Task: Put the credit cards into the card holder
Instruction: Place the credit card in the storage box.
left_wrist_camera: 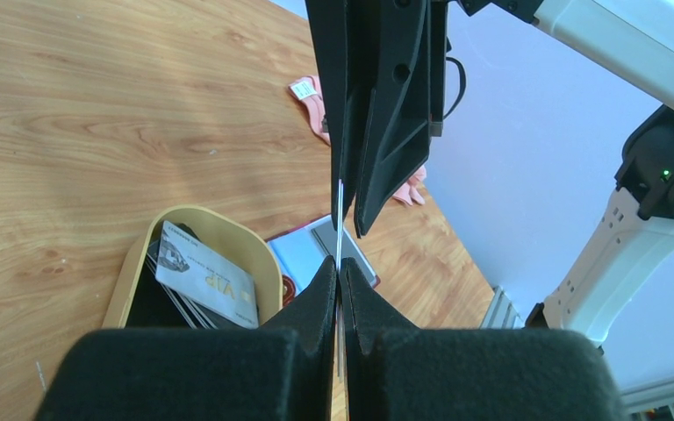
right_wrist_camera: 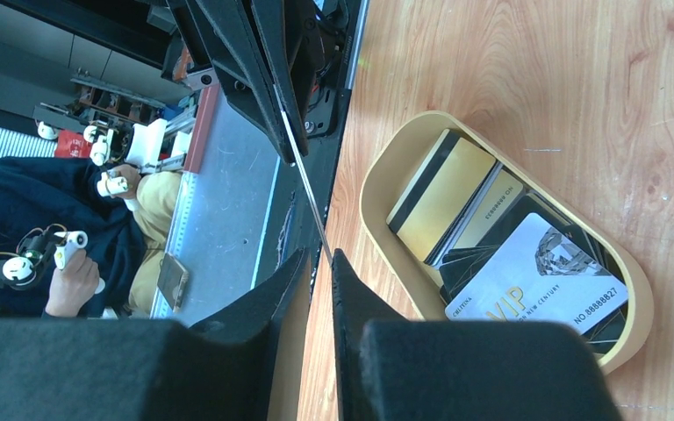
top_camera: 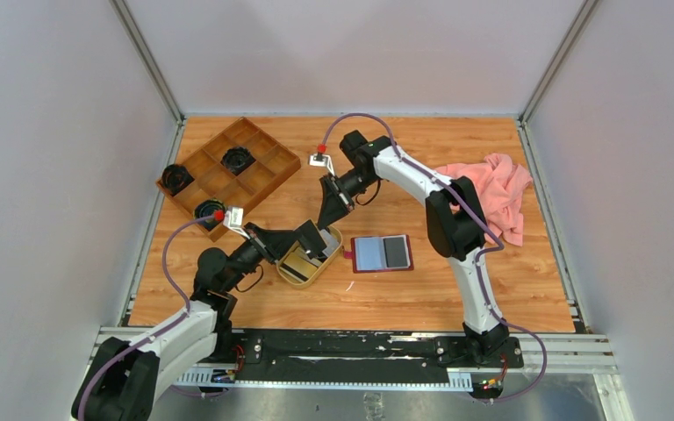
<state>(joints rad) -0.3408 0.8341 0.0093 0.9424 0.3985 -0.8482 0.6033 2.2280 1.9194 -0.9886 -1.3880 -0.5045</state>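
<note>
A thin credit card [left_wrist_camera: 340, 219] shows edge-on, and my left gripper [left_wrist_camera: 340, 265] is shut on its near end. The same card [right_wrist_camera: 303, 175] reaches to my right gripper [right_wrist_camera: 319, 254], whose fingers stand slightly apart around its far edge. Both grippers, left [top_camera: 314, 235] and right [top_camera: 327, 213], meet well above the oval tan tray [top_camera: 296, 276]. More credit cards lie in the tray: a grey-white VIP card [right_wrist_camera: 535, 272] and a gold one [right_wrist_camera: 443, 197]. The dark red card holder [top_camera: 382, 253] lies open on the table right of the tray, its grey-blue inside up.
A brown compartmented wooden box [top_camera: 228, 171] with black round items sits at the back left. A pink cloth [top_camera: 491, 189] lies at the right behind the right arm. A seated person [right_wrist_camera: 17, 219] shows beyond the table's near edge.
</note>
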